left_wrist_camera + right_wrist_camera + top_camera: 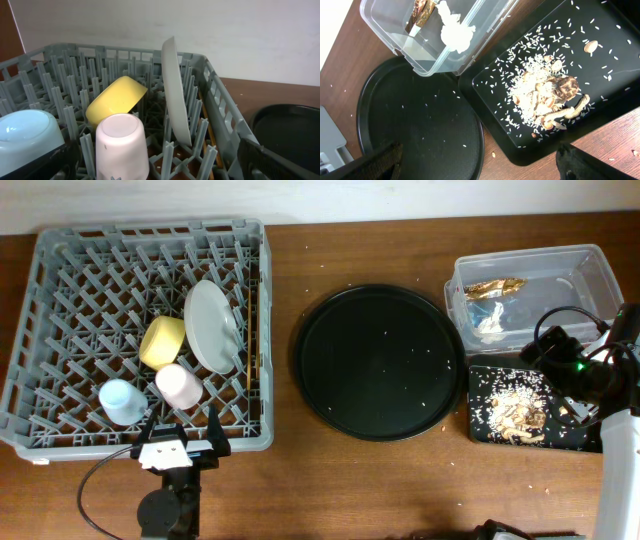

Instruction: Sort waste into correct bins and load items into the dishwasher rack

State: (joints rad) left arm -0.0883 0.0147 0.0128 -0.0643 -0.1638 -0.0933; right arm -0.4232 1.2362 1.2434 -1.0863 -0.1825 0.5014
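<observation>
Left pincer (182, 438) hovers wide open and empty at the near wall of the large grey plastic lattice dishwasher rack (150, 227). Ahead and to its right, thin wooden chopsticks (259, 340) lie inside along the rack's side wall, long axis pointing away; this arm sits nearer.

left tool (182, 428) black, white block; right arm (588, 376) black, maybe green light

— How many cups in the rack (150, 228)?
— Two: one pink cup (180, 385), one light-blue cup (122, 400). One yellow bowl (162, 341), one plate (212, 326).
— And bins?
— Two: one clear tub (570, 285), one shallow black tray (478, 435). Plus one big round tray (378, 360).
</observation>
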